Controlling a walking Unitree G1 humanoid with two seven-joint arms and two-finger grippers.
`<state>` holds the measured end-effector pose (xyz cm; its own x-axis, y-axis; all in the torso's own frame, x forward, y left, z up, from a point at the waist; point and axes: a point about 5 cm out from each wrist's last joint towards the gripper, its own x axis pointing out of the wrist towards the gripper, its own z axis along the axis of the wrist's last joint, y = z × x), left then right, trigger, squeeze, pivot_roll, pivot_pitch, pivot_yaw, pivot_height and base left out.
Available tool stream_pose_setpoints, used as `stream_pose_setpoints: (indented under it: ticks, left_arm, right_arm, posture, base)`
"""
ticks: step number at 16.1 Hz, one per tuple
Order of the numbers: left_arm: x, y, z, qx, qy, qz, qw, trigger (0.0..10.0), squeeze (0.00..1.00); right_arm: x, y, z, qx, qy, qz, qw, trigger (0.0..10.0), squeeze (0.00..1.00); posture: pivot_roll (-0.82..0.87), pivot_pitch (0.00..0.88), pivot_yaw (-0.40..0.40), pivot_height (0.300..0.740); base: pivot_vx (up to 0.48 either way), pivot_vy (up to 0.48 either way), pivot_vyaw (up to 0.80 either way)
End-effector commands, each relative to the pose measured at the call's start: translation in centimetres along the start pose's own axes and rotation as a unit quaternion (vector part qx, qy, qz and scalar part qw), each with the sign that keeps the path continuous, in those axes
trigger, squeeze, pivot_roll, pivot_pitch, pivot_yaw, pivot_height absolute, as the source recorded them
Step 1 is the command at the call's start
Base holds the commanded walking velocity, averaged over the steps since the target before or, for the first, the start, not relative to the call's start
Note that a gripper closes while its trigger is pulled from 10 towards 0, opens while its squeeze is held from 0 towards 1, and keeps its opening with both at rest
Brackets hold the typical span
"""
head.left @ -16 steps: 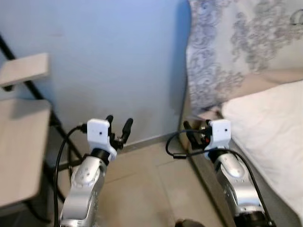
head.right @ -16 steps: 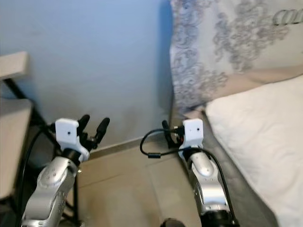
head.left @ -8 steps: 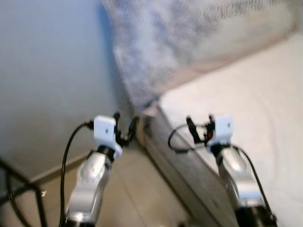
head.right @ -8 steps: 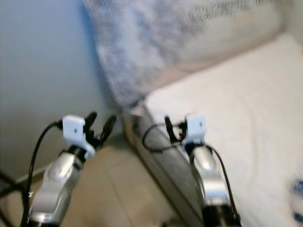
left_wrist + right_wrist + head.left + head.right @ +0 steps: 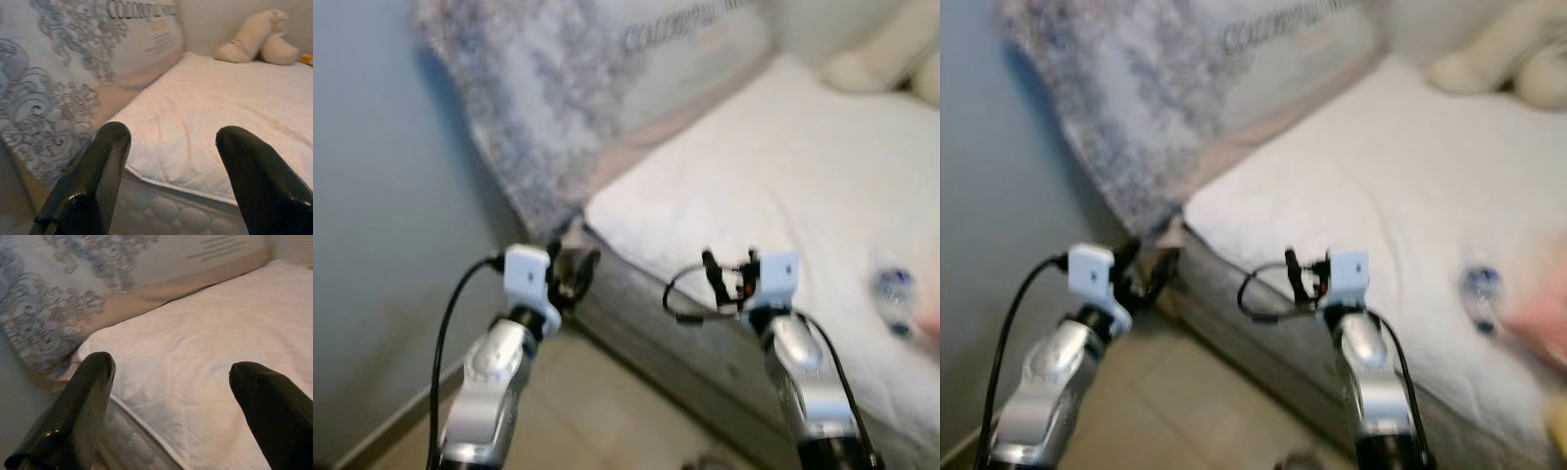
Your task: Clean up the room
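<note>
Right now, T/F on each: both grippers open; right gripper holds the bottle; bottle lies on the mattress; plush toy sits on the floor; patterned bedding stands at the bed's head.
1. Both the left gripper and the right gripper are open. True.
2. The right gripper holds the bottle. False: it is empty.
3. The bottle lies on the mattress. True.
4. The plush toy sits on the floor. False: it is on the mattress.
5. Patterned bedding stands at the bed's head. True.

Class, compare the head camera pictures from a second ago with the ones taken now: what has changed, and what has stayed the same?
The camera has swung to the robot's right: the wooden shelves have left the picture, and more of the white mattress and patterned pillow, a plastic bottle and a cream plush toy have come in. Nothing was grasped or released. The left gripper and right gripper stay raised, open and empty.
</note>
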<state>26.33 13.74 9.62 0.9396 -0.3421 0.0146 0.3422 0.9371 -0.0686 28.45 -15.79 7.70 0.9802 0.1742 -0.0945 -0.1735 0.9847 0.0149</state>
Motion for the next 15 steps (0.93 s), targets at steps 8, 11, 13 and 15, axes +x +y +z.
stream_pose_setpoints:
  ticks: [8, 11, 13, 15]
  left_arm:
    - [-1.9, 1.5, -1.7, -0.037, 0.026, 0.092, 0.995, 10.0, 0.00]
    - [-1.3, 2.0, -1.4, -0.037, 0.018, 0.097, 0.994, 10.0, 0.00]
    - [-1.2, 2.4, -1.0, -0.034, 0.005, 0.108, 0.994, 10.0, 0.00]
    - [-1.5, 2.8, 0.2, -0.013, -0.037, 0.119, 0.992, 10.0, 0.00]
  right_arm:
    - [-0.9, -2.5, -0.5, 0.037, 0.004, -0.076, 0.996, 10.0, 0.00]
    - [-0.8, -2.3, -0.5, 0.020, -0.003, -0.074, 0.997, 10.0, 0.00]
    - [-0.7, -2.5, 0.6, -0.028, -0.041, -0.092, 0.995, 10.0, 0.00]
    - [-0.8, -3.4, 2.0, -0.049, -0.082, -0.114, 0.989, 10.0, 0.00]
  posture:
    - [-0.16, 0.000, 0.082, 0.740]
    - [-0.16, 0.000, 0.083, 0.740]
    - [-0.16, 0.000, 0.084, 0.740]
    - [-0.16, 0.000, 0.084, 0.740]
  base:
    - [0.000, 0.060, -0.68]
    - [0.000, 0.000, -0.69]
    - [0.000, 0.000, -0.70]
    - [0.000, 0.000, -0.71]
